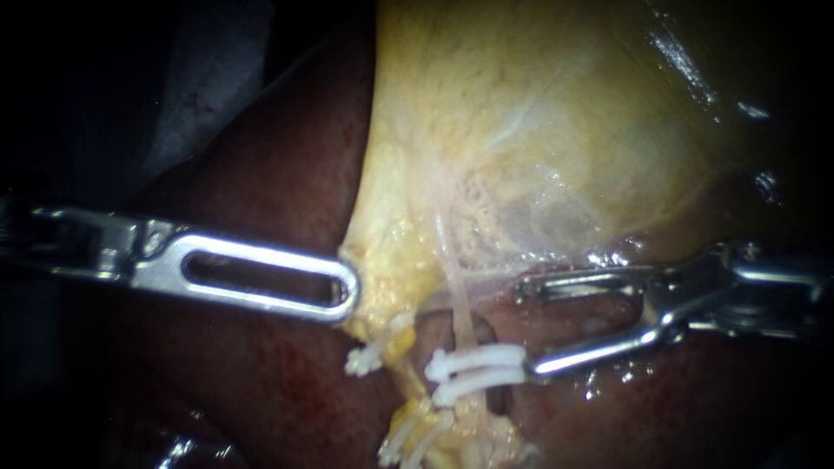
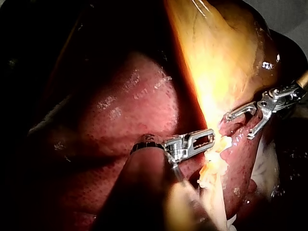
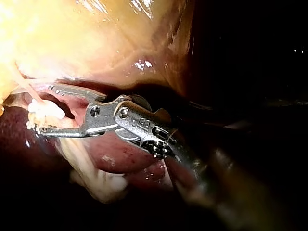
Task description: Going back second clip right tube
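Around the two clips (image 1: 482, 358) on the right tube (image 1: 460, 304) lie one liver (image 1: 261, 382) and, above them, one gallbladder (image 1: 521, 130). There are two instruments. The left instrument (image 1: 346, 293) lies level, left of the clips, its jaws closed on the gallbladder's lower edge. The right instrument (image 1: 525, 328) has its jaws wide apart and empty, with the lower tip just beside the clips.
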Robot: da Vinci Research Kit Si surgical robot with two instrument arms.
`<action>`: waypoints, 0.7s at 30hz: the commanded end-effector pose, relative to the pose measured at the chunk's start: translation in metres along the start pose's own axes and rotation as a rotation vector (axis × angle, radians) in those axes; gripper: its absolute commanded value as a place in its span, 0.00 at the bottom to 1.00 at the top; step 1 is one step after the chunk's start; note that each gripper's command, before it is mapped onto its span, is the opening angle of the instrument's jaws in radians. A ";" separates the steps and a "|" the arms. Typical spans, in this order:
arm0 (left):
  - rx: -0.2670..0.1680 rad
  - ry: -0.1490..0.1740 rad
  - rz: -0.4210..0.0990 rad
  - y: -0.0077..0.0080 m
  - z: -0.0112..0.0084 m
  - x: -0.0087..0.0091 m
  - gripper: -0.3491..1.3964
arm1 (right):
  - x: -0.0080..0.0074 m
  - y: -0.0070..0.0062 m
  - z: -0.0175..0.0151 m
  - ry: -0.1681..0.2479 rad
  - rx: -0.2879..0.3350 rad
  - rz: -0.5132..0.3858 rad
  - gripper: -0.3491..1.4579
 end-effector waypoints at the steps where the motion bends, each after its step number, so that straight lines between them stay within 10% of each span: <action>1: 0.000 0.000 0.000 0.0000 0.0000 0.0000 0.00 | 0.0004 0.0000 -0.0004 0.003 -0.006 -0.003 0.52; 21: -0.001 -0.001 0.000 0.0001 0.0002 0.0000 0.00 | 0.0052 -0.0009 -0.0059 0.028 -0.067 -0.067 0.52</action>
